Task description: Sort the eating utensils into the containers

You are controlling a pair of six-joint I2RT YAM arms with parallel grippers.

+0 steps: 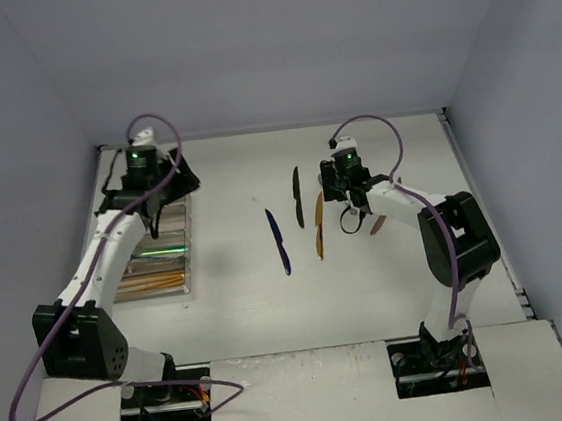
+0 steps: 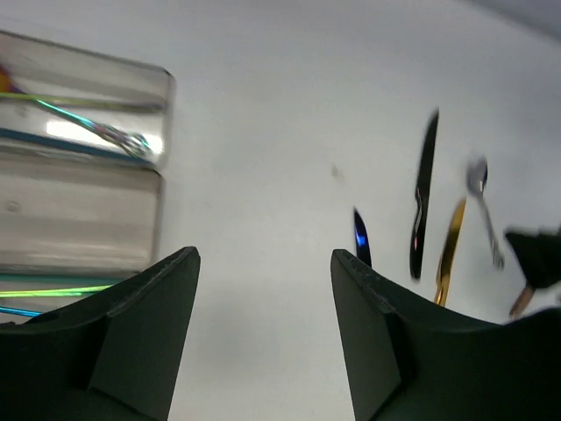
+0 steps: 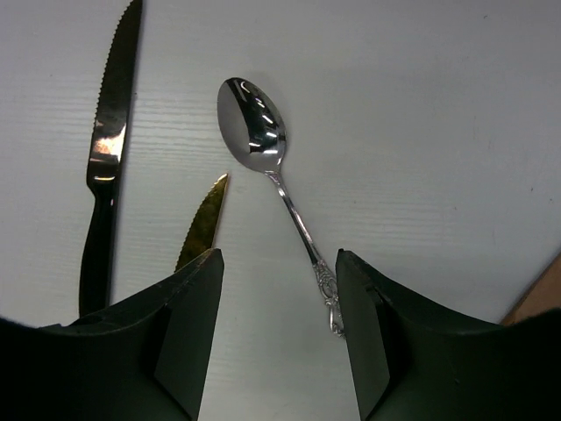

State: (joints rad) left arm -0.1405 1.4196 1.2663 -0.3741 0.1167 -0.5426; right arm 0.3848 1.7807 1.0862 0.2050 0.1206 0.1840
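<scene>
The clear plastic tray [image 1: 190,280] lay on the left part of the white table [image 1: 231,306]. Its long compartments already held utensils. Gold and copper-toned pieces [image 1: 153,281] lay in a compartment toward the near side in the top view, and an iridescent utensil [image 2: 96,127] showed through the clear wall in the left wrist view.

5 more utensils lay loose on the table to the right, well apart from the tray. A blue knife [image 1: 278,241] was nearest the tray. Past it lay a black serrated knife [image 3: 105,167] and a gold knife [image 3: 203,219], side by side and roughly parallel. Next came a silver spoon [image 3: 272,167] with an ornate handle, then a copper-coloured piece [image 1: 377,224] too hidden to name.

The right gripper [image 3: 279,263] hung low over the spoon with its jaws spread and pinching nothing. The end of the spoon's handle lay between the 2 fingers, closer to the right-hand finger [image 3: 364,307]; whether that finger touched it could not be told.

The left gripper [image 2: 266,263] hovered at the tray's edge, with the tray to the left in its own camera view. Its jaws were spread, with only bare table between them.
</scene>
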